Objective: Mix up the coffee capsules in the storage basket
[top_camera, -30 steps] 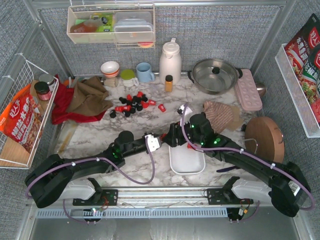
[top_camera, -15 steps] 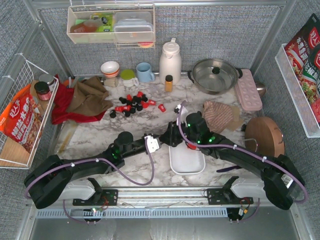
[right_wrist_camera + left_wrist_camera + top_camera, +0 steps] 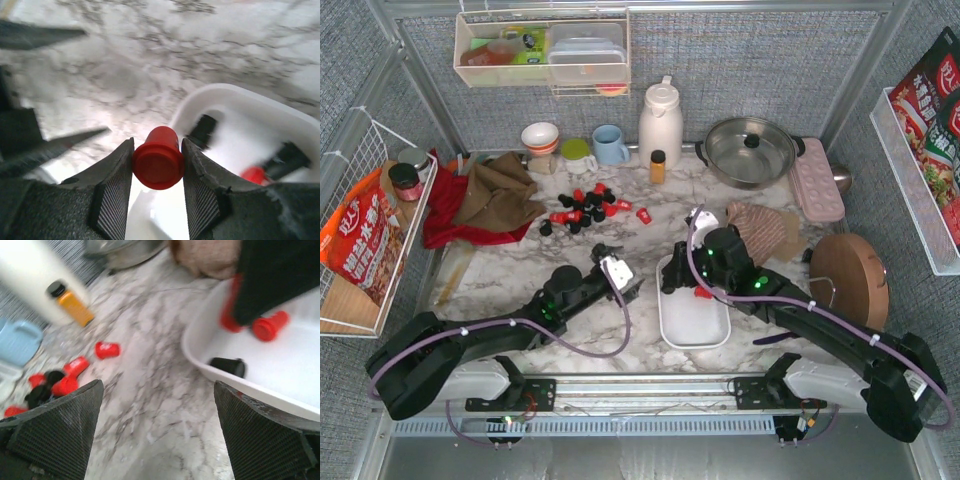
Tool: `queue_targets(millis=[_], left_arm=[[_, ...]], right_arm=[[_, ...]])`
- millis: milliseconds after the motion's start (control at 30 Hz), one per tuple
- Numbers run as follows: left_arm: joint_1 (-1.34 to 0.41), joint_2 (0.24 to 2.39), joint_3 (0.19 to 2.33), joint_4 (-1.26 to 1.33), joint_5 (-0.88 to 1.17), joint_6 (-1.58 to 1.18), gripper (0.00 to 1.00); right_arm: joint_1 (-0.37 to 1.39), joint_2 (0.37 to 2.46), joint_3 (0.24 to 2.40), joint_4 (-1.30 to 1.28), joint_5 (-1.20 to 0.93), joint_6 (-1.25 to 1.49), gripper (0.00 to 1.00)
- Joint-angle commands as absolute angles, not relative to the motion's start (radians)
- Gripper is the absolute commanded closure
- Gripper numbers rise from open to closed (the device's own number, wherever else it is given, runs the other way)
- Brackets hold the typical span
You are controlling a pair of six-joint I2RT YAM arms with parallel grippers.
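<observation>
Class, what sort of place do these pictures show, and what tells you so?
Probably a mock kitchen counter in a robot test cell: marble-look table, lidded steel pot, white thermos jug.

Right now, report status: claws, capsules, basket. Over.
Left claw open, empty. Right claw shut on a bright red capsule at rim of shallow white tray. Few pods inside; red-and-black pile out on marble tabletop. Nothing blocking.

Glossy white storage basket [image 3: 695, 322] sits on smooth marble-look table [image 3: 490, 270].

Blurred white flask [image 3: 30, 280] and storage basket [image 3: 200, 340], both partly outside left wrist view.
</observation>
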State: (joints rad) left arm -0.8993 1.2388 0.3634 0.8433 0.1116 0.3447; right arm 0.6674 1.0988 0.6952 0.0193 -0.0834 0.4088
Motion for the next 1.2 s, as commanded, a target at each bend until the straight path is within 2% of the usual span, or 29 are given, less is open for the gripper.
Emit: queue_targets(millis=[0,167,367,433,500,633,967,1167], left_arm=[[-0.856,1.254,0.393,0.881,-0.173,0.164,0.01],[-0.694,1.329,0.524,0.680,-0.199,-0.085,0.01],[-0.543,1.496,0.734,0.407,-0.229,-0.263,0.01],[-0.512,1.551,0.797,0.328,-0.245,-0.298,0.04],[-0.482,1.597,0.843,0.258,-0.297,-0.355,0.12],[-0.413,1.668,0.896,0.184,-0.318,-0.467,0.19],[-0.348,1.824,1.033,0.114,-0.340,-0.598,0.24],[-0.326,1.893,1.081,0.112,-0.330,-0.706,0.34]], right_arm=[[0.667,1.087,0.713,-0.156,0.150,0.258,0.63],[0.655,1.109,0.669,-0.139,0.205,0.196,0.44],[0.646,1.147,0.651,-0.087,0.168,0.184,0.38],[0.644,1.150,0.644,-0.075,0.157,0.176,0.37],[0.643,1.146,0.631,-0.053,0.145,0.172,0.36],[0.641,1.144,0.612,-0.024,0.121,0.168,0.36],[0.638,1.151,0.609,-0.017,0.079,0.165,0.37],[0.638,1.153,0.608,-0.014,0.066,0.160,0.37]])
